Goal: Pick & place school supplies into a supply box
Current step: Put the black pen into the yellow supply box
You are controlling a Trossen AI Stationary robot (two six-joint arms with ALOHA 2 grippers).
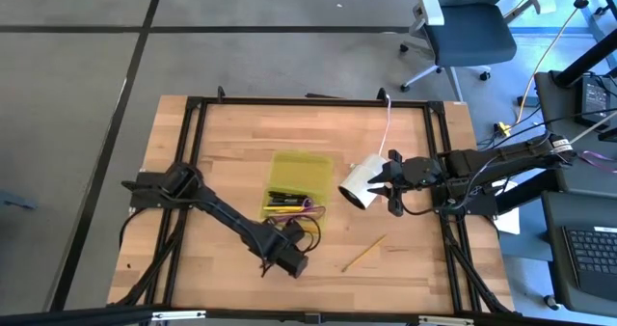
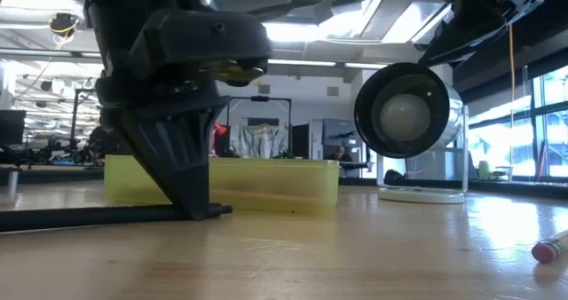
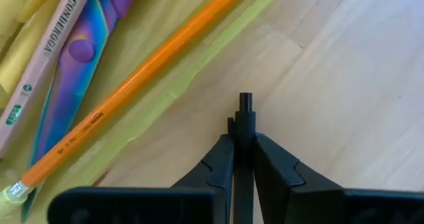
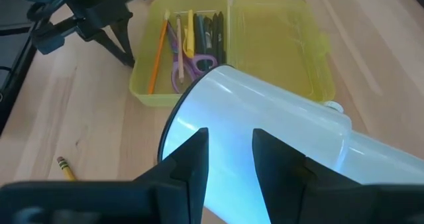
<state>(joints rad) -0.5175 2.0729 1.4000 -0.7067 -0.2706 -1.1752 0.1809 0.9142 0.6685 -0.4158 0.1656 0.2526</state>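
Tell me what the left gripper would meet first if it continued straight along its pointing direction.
Probably the bare wooden table: the left gripper, shut on a thin black pen, points down at it just beside the supply box.

The left arm reaches from the table's left edge toward the near middle, its gripper [image 3: 244,128] pointing down at the tabletop, fingers [image 3: 222,159] pressed together on a thin black pen (only the tip shows). The right arm extends in from the right, its gripper [image 4: 228,159] clamped on a white cylinder [image 4: 265,134].
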